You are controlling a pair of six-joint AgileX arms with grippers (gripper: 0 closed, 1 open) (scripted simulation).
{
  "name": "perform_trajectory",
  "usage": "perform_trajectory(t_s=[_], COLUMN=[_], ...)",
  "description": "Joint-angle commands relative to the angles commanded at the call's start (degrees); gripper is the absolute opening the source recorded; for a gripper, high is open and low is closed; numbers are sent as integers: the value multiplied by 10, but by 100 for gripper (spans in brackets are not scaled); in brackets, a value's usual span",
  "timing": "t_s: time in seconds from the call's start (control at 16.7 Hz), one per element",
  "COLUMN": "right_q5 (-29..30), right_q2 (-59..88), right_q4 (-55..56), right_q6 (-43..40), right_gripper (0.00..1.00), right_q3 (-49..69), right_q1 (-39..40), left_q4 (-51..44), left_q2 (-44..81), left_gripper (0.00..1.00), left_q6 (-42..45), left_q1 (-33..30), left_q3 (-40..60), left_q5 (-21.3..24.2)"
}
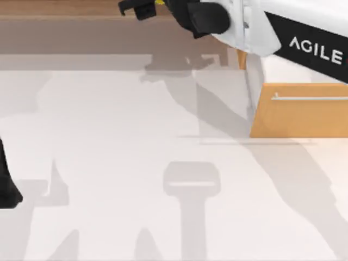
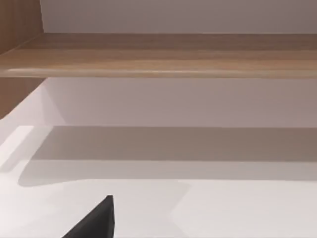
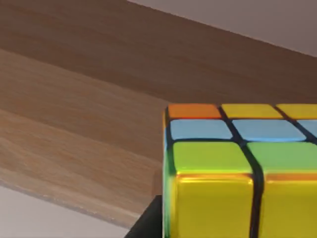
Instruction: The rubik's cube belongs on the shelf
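Observation:
The rubik's cube (image 3: 233,168) has yellow, green, light-blue and orange squares with dark grid lines. It looms close in the right wrist view, just above the brown wooden shelf (image 3: 74,124), with a dark finger (image 3: 146,225) at its lower edge. In the top view my right gripper (image 1: 137,8) reaches over the shelf (image 1: 65,32) at the far edge of the table, shut on the cube, of which a yellow sliver (image 1: 159,2) shows. My left arm (image 1: 6,185) stays parked at the table's left edge.
An orange-tan drawer cabinet (image 1: 299,117) with a silver bar handle (image 1: 310,98) stands at the right, under my right arm. The left wrist view looks along the white table toward the shelf (image 2: 158,54) and its side post (image 2: 20,25).

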Motion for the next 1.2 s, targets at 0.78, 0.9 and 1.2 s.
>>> perform_trajectory(t_s=[0.78,0.9,1.2], right_q5=[187,194,197], right_q2=[110,126,134], right_q4=[611,649,666], right_q6=[-67,-73,-76], right_gripper=[0,0,0], right_q3=[-178,-190,-196], right_q1=[54,58,61], left_q4=[0,0,0], left_q2=[0,0,0], left_gripper=[100,100,100], left_q6=[0,0,0], left_q1=[0,0,0], left_q3=[0,0,0], left_q5=[0,0,0])
